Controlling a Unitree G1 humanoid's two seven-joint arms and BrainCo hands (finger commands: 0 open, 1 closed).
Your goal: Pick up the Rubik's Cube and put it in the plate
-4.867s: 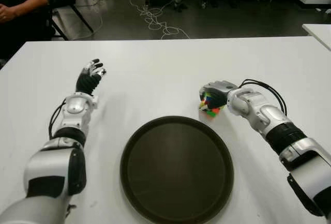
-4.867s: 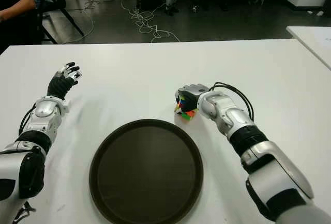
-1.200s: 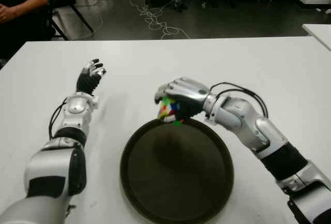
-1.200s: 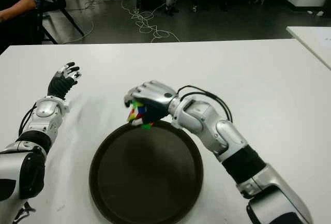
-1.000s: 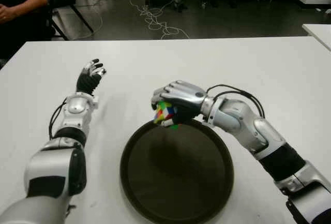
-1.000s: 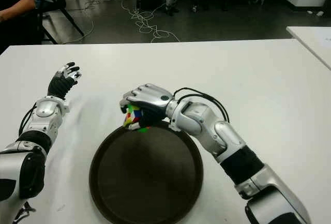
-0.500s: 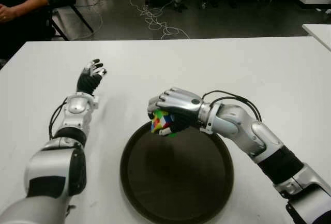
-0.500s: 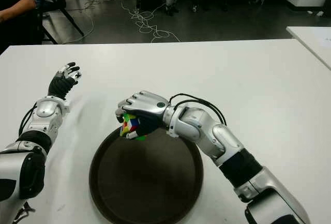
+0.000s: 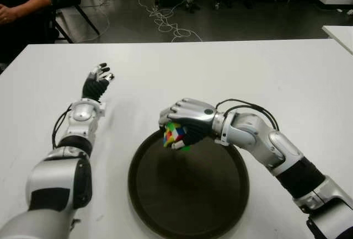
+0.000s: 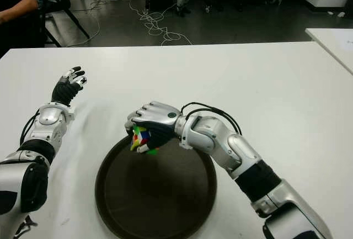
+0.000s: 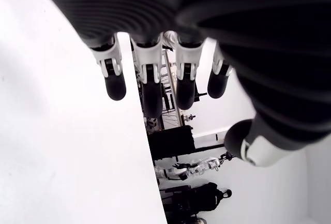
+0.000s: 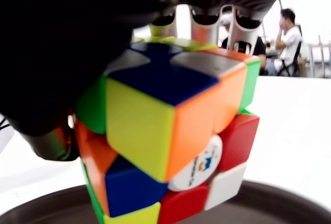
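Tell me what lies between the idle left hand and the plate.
Only bare white table lies between the left hand and the plate, as the left eye view shows. The right hand holds the Rubik's Cube over the plate's far rim.

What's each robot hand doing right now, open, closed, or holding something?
Left robot hand: open, holding nothing, on the table's left side.
Right robot hand: closed on the Rubik's Cube, above the plate's far rim.
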